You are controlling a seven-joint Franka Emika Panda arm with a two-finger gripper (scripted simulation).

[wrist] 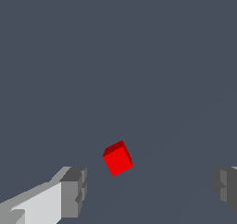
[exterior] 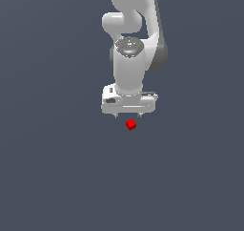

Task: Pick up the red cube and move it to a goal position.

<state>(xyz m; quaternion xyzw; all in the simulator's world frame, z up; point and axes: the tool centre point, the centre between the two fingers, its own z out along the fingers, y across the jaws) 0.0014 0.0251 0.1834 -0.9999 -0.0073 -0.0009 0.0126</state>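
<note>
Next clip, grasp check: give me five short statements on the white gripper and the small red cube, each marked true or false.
1. The white gripper is open. True.
2. The small bright red cube is clamped between the grey fingers. False: gaps show on both sides of it.
3. In the wrist view the cube's faces are square to the fingers. False: it sits rotated.
4. The cube is far narrower than the gap between the fingers. True.
5. A second cube lies nearby. False: only one is visible.
</note>
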